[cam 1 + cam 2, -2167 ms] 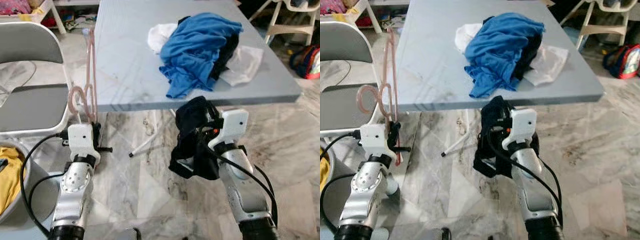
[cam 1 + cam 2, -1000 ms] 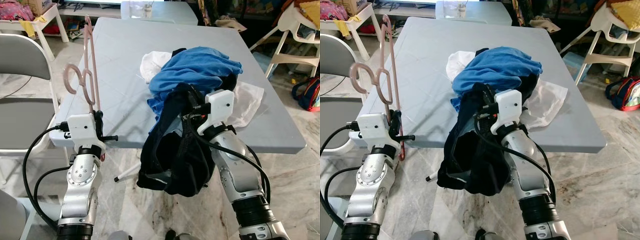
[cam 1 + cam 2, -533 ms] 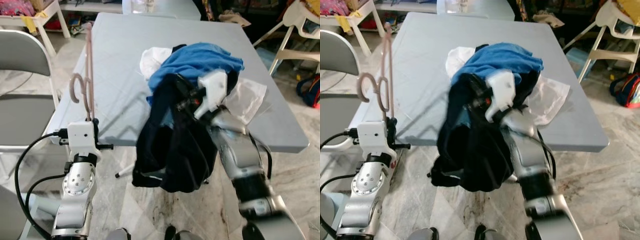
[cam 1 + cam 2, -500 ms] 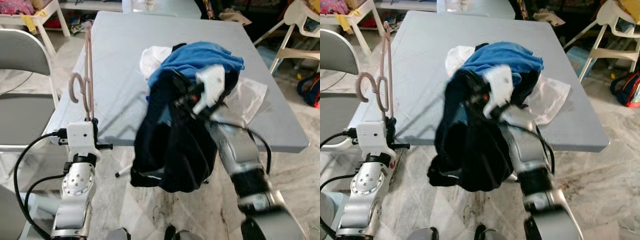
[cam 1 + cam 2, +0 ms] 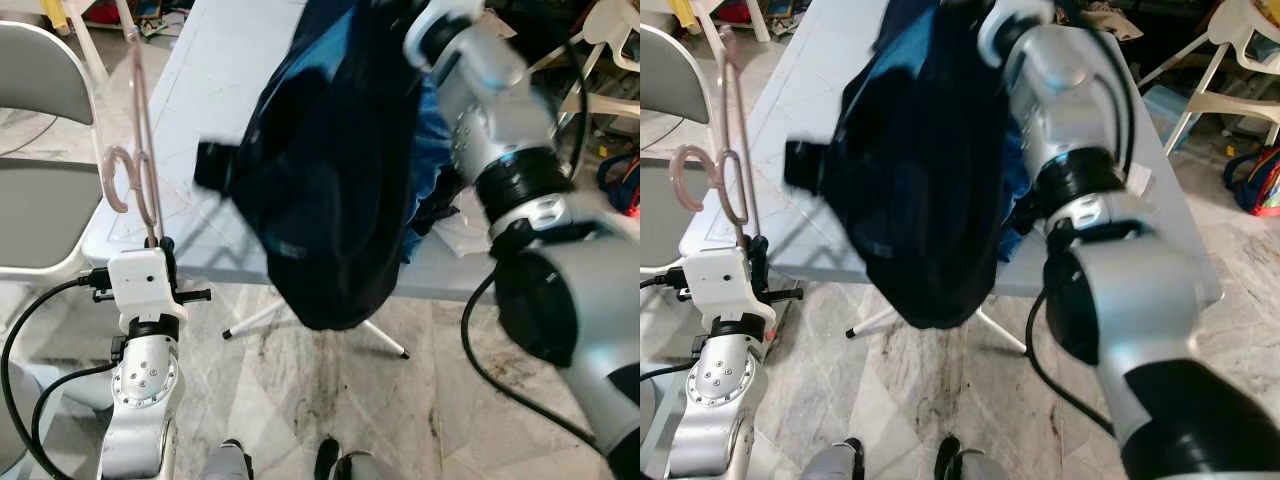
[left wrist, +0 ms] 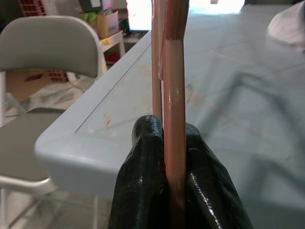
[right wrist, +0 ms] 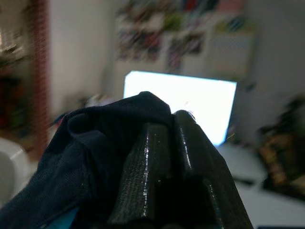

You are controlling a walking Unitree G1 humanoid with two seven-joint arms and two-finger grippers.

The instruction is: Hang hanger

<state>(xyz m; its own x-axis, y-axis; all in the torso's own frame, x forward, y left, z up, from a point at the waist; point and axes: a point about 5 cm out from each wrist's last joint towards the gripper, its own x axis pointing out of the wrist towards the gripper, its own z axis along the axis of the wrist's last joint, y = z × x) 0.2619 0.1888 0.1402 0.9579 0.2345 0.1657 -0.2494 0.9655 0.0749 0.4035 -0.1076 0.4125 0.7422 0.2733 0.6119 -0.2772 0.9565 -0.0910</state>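
Note:
A pink hanger point(image 5: 140, 150) stands upright at the left, its hook point(image 5: 120, 185) curling toward the chair. My left gripper point(image 6: 164, 126) is shut on the hanger's lower bar point(image 6: 174, 95), just in front of the table's near left corner. My right arm point(image 5: 480, 90) is raised high over the table. Its gripper point(image 7: 169, 119) is shut on the top of a dark navy garment point(image 5: 320, 170), which hangs down in front of the table edge. The garment's lining shows some blue point(image 5: 905, 60).
The grey table point(image 5: 210, 80) holds a blue clothes pile point(image 5: 430, 150) with white cloth point(image 5: 465, 235) behind the hanging garment. A grey folding chair point(image 5: 40, 200) stands at the left and a white chair point(image 5: 615, 80) at the right. The floor is marble point(image 5: 330, 390).
My right arm has swung the dark garment up from table height to high over the table. The view has tilted. My left gripper still holds the hanger upright.

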